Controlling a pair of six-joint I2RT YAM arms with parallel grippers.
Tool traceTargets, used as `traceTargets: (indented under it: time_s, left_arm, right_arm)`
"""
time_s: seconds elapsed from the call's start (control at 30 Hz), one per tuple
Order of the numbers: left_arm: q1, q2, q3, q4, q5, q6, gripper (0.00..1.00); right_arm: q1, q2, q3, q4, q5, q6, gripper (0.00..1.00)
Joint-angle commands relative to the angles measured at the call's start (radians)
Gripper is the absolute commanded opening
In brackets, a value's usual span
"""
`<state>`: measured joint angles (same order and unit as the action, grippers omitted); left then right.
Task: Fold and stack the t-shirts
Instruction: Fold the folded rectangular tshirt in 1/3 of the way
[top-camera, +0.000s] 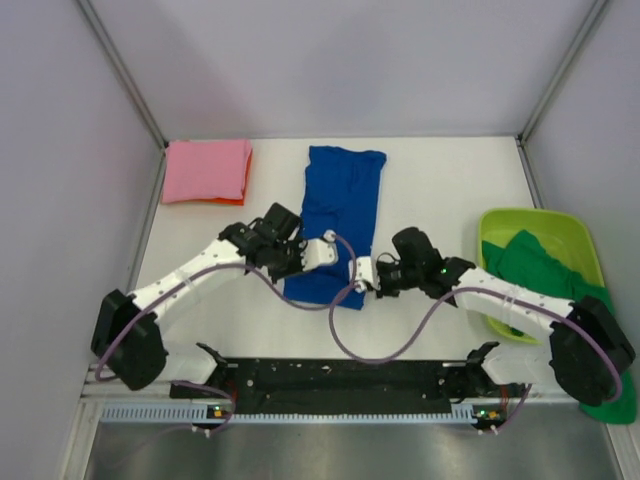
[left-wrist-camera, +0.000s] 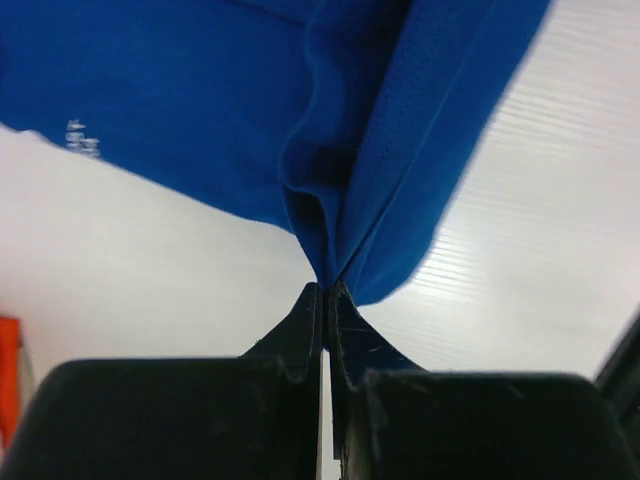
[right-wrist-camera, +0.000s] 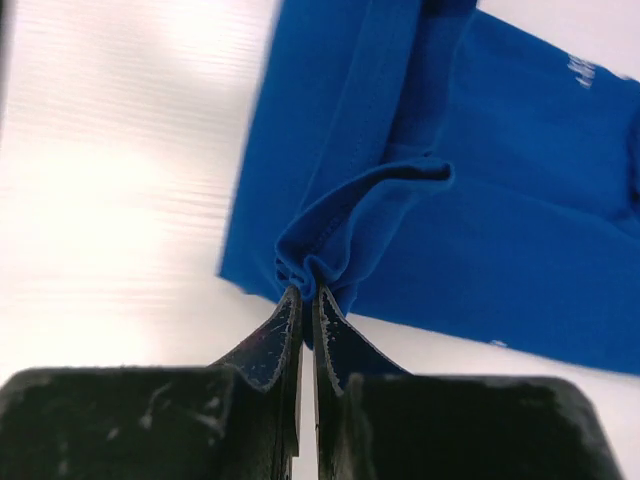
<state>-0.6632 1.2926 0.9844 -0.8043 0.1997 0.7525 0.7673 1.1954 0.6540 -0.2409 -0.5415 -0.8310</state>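
Top external view: the royal blue t-shirt lies in the middle of the white table, already narrowed to a long strip that runs from the upper centre of the frame down towards the arms. Both arms reach in to its lower end. In the left wrist view the left gripper has its fingers pressed together on a bunched fold of blue hem. In the right wrist view the right gripper likewise pinches a gathered corner of the same shirt, with cloth puckered just above the tips.

By my reading, the step in hand is the crosswise fold of the blue shirt, with both lower corners now gripped. The next move calls for lifting the two corners together, keeping them level and apart so the strip stays flat, then carrying them up the frame to lay the lower end over the upper end.

A folded pink t-shirt sits at the upper left, well apart from the blue one. An orange edge shows under it; what it belongs to I cannot tell. That looks like the stack the blue shirt should join. The green t-shirt is unfolded, half inside the lime-green tub at the right and spilling over its rim. Purple cables loop from both wrists close to the shirt's lower edge and might drag on the cloth during the lift.
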Motion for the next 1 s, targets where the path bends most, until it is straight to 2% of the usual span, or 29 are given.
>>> traceTargets:
  time_s: [0.0, 0.13, 0.3, 0.53, 0.77, 0.83, 0.93, 0.97]
  left_arm:
    - [0.089, 0.176, 0.198, 0.1, -0.126, -0.054, 0.0]
    - [0.172, 0.371, 0.408, 0.07, -0.122, -0.076, 0.0]
    - [0.182, 0.525, 0.557, 0.08, -0.121, -0.064, 0.0]
    - [0.194, 0.672, 0.687, 0.111, -0.152, -0.062, 0.0]
    - [0.201, 0.76, 0.74, 0.142, -0.175, -0.076, 0.0]
    - [0.206, 0.783, 0.75, 0.158, -0.189, -0.093, 0.09]
    - [0.229, 0.813, 0.775, 0.247, -0.284, -0.148, 0.29]
    - [0.241, 0.826, 0.801, 0.281, -0.307, -0.172, 0.36]
  right_arm:
    - [-0.115, 0.111, 0.096, 0.159, 0.02, 0.011, 0.0]
    - [-0.192, 0.26, 0.209, 0.169, 0.06, -0.017, 0.0]
    - [-0.25, 0.381, 0.295, 0.216, 0.118, -0.054, 0.0]
    - [-0.299, 0.5, 0.38, 0.227, 0.146, -0.111, 0.0]
    - [-0.326, 0.582, 0.444, 0.233, 0.149, -0.122, 0.01]
    - [-0.33, 0.618, 0.463, 0.303, 0.201, -0.073, 0.16]
    - [-0.352, 0.673, 0.502, 0.411, 0.299, 0.019, 0.46]
    - [-0.362, 0.691, 0.528, 0.431, 0.334, 0.056, 0.5]
